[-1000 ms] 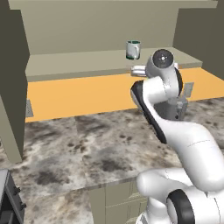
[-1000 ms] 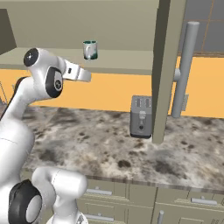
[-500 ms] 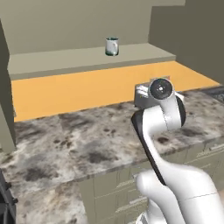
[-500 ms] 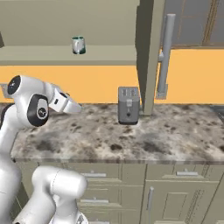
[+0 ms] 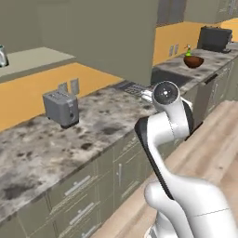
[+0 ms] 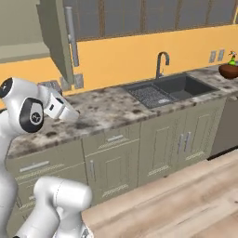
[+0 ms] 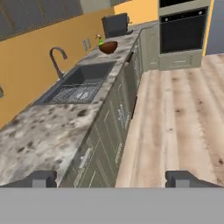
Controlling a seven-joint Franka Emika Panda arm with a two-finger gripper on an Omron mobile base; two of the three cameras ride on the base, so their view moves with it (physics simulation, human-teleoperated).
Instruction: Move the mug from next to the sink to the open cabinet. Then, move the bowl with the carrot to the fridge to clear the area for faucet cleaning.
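Mug (image 5: 1,56) delivered, judging by the pale cup that sits on the open cabinet's shelf at the far left edge of the left base view, half cut off by the frame; the olive-grey cabinet (image 6: 55,39) door with its silver bar handle hangs in the upper left of the right base view. Second step now in hand: the gripper (image 7: 111,178) is released and holds nothing, its two dark fingertips spread wide at the bottom of the hand view, well apart from any object. That view looks along the marbled counter (image 7: 39,135) toward the dark sink (image 7: 81,82) and gooseneck faucet (image 7: 56,59) at upper left, and beyond them the reddish-brown bowl (image 7: 108,47) with a green spray bottle showing above its rim, near the top centre. In the right base view the bowl (image 6: 229,70) sits at the far right edge, past the sink (image 6: 167,89). The fridge cannot be made out with certainty. The next move likely calls for the base to close the gap along the counter before the arm can reach for the bowl's rim.
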